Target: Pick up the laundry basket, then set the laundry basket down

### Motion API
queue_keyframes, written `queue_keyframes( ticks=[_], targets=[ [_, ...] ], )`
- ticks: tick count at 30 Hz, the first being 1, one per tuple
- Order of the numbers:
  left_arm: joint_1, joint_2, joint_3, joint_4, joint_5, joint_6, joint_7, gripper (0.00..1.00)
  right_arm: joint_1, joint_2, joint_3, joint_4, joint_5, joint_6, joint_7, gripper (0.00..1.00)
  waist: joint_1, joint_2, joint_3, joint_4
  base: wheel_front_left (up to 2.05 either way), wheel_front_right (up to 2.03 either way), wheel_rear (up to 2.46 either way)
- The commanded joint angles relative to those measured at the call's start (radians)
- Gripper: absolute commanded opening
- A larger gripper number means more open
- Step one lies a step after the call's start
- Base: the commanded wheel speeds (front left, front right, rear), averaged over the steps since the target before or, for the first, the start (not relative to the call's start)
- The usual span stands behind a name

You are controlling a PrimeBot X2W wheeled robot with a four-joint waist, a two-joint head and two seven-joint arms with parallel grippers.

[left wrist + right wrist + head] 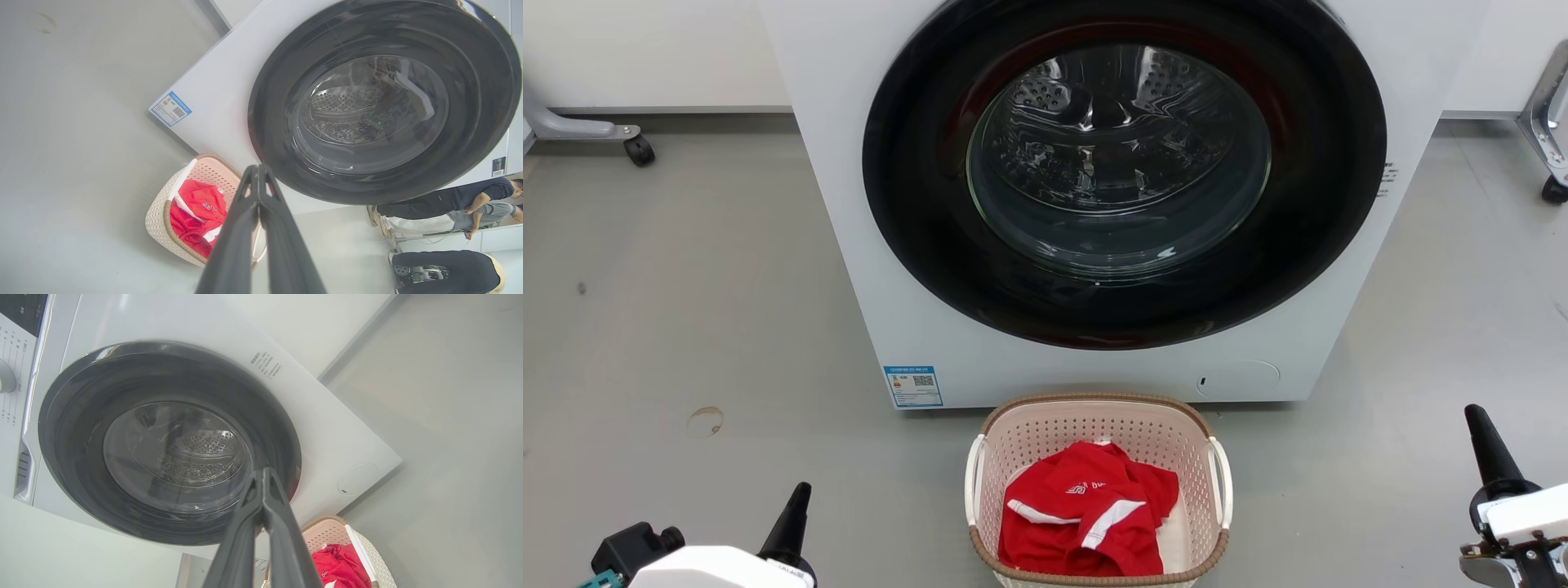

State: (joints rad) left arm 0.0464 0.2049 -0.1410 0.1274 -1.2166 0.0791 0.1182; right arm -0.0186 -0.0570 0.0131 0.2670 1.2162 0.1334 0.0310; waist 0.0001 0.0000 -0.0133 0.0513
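Nearest: two grippers, left gripper [801,492] and right gripper [1476,418], both pinched shut, empty. Between them, one laundry basket [1094,400] on the floor, mouth up, handles left and right, long axis unclear (near end cropped). It holds one red garment [1086,514]. Just behind it: one washing machine [849,245].
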Motion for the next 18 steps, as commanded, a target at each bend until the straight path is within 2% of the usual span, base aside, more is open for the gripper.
queue_keyframes(
  ticks=[1,18],
  targets=[
    [-0.064,0.005,0.037,-0.015,-0.019,-0.015,-0.009,0.00,-0.055,-0.023,-0.002,-0.024,0.019,-0.002,0.006,0.00,0.0000,0.0000,0.000,-0.001,0.00,0.00,0.00],
    [-0.096,-0.050,0.112,0.032,-0.155,-0.085,-0.010,0.00,-0.067,-0.013,-0.047,-0.023,0.153,-0.002,0.034,0.00,0.0000,0.0000,0.006,-0.019,0.00,0.00,0.00]
  ],
)
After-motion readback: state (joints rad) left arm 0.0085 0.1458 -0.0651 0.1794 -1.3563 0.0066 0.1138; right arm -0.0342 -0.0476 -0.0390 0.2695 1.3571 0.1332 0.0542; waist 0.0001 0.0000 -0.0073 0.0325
